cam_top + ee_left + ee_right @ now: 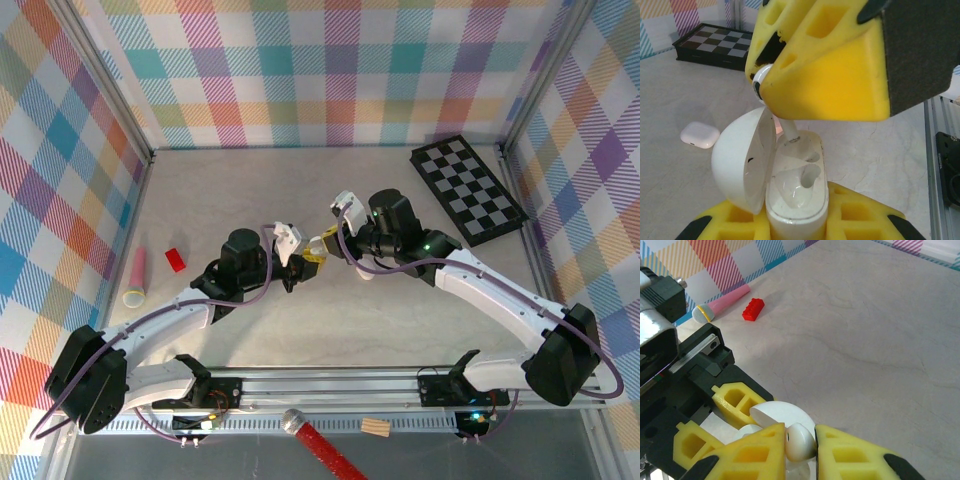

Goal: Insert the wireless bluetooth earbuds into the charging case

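Tabletop [400, 320] of pale stone pattern lay under both my arms, with a folded chessboard [467, 190] at 2 o'clock and a pink microphone [136, 277] at 9 o'clock. Near the middle my two grippers met nose to nose.

My left gripper [795, 222] was clamped narrow on the base of the white charging case [796, 197]. It held the case upright, with the lid [740, 160] swung open toward 9 o'clock in the left wrist view. Both sockets were empty as far as I could see. A closed second case [700, 135] sat on the table farther out at 9 o'clock, well apart.

My right gripper [800, 442] hung directly above the open case, its yellow pads pinched on one white earbud [799, 440]. The head sat between the pads and the stem pointed down at the far socket. Whether the stem tip touched the rim I could not tell.

By my reading, the step in hand was seating the first earbud. The next move called for a slow, straight descent with the stem lined up on the socket. The pads should part only once the bud sat flush. A skewed approach could jam it on the rim or twist the case in my left grip.
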`<state>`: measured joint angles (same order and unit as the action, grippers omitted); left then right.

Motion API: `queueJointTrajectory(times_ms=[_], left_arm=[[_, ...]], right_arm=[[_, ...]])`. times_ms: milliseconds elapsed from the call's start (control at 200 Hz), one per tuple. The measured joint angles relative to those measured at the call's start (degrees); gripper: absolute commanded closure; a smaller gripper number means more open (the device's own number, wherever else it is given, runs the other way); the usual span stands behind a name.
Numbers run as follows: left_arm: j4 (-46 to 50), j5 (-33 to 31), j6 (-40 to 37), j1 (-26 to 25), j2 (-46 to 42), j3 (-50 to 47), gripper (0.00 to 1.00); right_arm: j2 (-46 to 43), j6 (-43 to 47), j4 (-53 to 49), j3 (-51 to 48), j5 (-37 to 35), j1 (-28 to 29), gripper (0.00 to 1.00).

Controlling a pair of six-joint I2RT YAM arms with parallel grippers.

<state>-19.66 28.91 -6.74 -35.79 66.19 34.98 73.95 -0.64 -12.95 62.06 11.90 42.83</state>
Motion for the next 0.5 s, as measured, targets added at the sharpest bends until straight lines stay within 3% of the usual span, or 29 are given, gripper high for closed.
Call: queueJointTrajectory(times_ms=[500], left_arm=[[0.37, -0.7, 1.29, 0.0, 0.42, 0.94, 1.0]], right_arm=[[0.26, 0.07, -0.09, 0.0, 2.16, 0.28, 0.8]])
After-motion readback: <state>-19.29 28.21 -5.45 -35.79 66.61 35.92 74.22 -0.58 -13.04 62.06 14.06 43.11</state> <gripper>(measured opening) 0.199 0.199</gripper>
